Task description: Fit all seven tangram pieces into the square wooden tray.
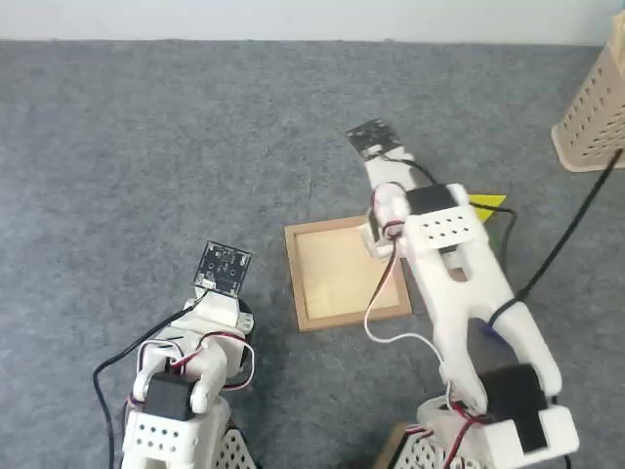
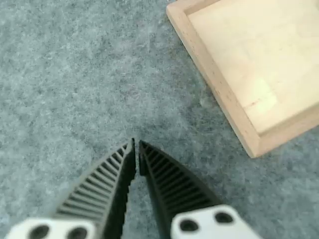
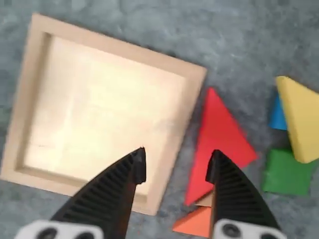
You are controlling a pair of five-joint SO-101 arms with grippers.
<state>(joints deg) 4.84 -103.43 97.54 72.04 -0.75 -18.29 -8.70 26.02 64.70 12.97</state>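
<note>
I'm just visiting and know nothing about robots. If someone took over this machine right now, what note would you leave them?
Left gripper: shut, holding nothing, over the carpet beside the tray.
Right gripper: open, holding nothing, over the tray's edge beside the red triangle.
Also on the carpet there: orange piece, green piece, yellow piece, blue piece.
Done: nothing is in the tray yet.
Left: place every piece, probably the red triangle first.
</note>
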